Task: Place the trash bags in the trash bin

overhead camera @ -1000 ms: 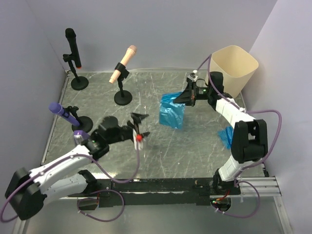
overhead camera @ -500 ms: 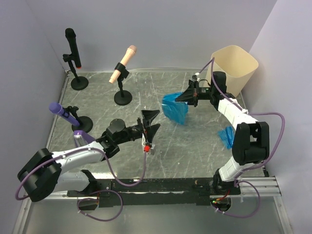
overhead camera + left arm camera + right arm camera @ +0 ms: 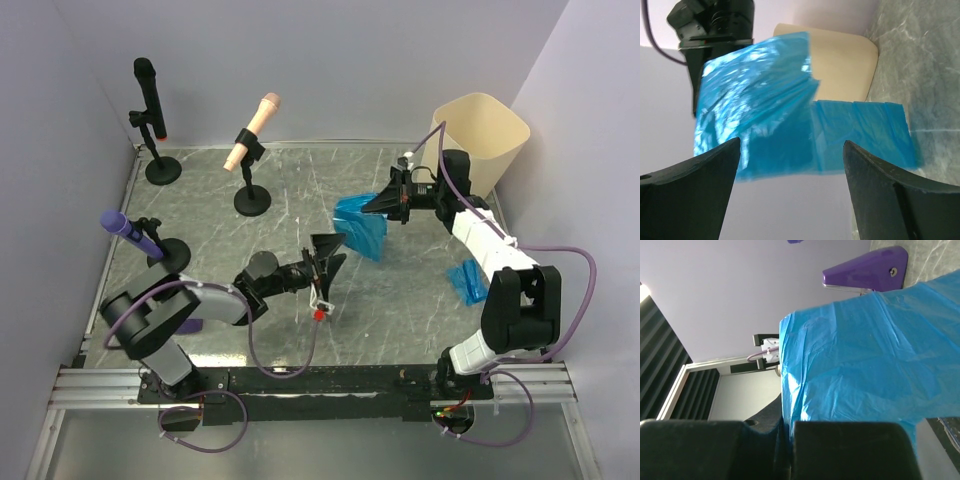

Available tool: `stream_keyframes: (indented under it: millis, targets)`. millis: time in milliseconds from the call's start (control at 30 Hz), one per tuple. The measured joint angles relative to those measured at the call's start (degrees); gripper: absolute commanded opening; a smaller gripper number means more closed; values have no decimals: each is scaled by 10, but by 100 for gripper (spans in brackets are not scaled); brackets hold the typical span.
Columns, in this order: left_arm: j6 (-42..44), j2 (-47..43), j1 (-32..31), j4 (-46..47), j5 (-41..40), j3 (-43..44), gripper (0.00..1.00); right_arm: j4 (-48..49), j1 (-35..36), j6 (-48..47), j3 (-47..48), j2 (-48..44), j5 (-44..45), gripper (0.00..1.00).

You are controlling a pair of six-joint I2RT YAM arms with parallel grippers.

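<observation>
A blue trash bag hangs over the middle of the table, pinched at its top edge by my shut right gripper. In the right wrist view the bag spreads out from the closed fingertips. My left gripper is open and empty, pointing at the hanging bag from just short of it. The left wrist view shows the bag beyond the spread jaws of that gripper. A second blue trash bag lies flat on the table at the right. The cream trash bin stands in the far right corner.
Three microphones on stands occupy the left half of the table: a black one at the back, a peach one beside it, and a purple one at the left edge. Lilac walls close in the table at the back and on both sides.
My left arm has stretched forward and to the right, bringing its open gripper close to the hanging bag. The right gripper has shifted the bag slightly right, toward the bin.
</observation>
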Motion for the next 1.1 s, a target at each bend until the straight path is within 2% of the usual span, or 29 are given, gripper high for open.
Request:
stream_keyframes:
  millis: [133,200,300,367,400,433,533,633,700,800,933,1000,1100]
  targets:
    - [14,65,-19,45,-17,20,78,-6,0,-2,-8,-5,0,0]
    - [21,97,-29,54,-34,42,67,-9,-1,-2,-13,-7,0,0]
    - [28,127,-39,61,-58,69,40,-12,-2,-2,-20,-7,1,0]
    - [29,127,-41,65,-68,72,31,-14,-6,-2,-23,-7,2,0]
    - [29,127,-42,68,-73,75,31,-14,-9,-2,-24,-7,2,0]
    - [29,127,-42,69,-77,78,35,-14,-12,-2,-24,-7,2,0]
    - [31,127,-41,73,-87,87,64,-14,-18,-2,-24,-7,2,0]
    - [35,127,-41,78,-90,92,73,-16,-21,-4,-24,-7,2,0]
    - [35,127,-42,78,-97,92,83,-17,-21,-4,-24,-7,2,0]
    - [-4,127,-42,78,-138,97,85,-17,-21,-5,-22,-7,2,0]
    - [-129,73,-33,38,-215,91,85,-9,-22,-7,-22,-7,1,0]
    - [-241,-20,-12,-69,-222,99,83,7,-25,-11,-22,-7,-1,0]
    - [-421,-148,49,-264,-167,187,75,38,-30,-28,-22,-7,-4,0]
